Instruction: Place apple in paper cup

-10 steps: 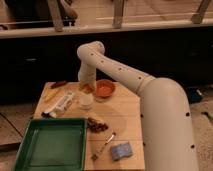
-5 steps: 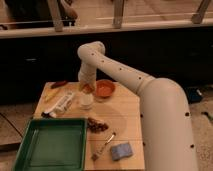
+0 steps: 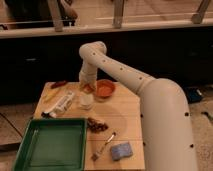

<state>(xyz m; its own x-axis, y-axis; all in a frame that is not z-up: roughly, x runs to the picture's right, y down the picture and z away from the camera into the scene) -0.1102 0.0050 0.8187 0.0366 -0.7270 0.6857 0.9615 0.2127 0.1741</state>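
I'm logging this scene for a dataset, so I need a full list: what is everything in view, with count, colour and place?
paper cup: 1, white, table middle, just below the gripper
apple: 1, reddish-orange, at the gripper, above the cup
bowl: 1, orange-brown, right of the cup
tray: 1, green, front left corner
fruit cluster: 1, dark red, right of the tray
fork: 1, silvery, front, beside the sponge
sponge: 1, blue, front right
packet: 1, white, left of the cup
table: 1, light wood
arm: 1, white, reaching in from the right
gripper: 1, over the cup
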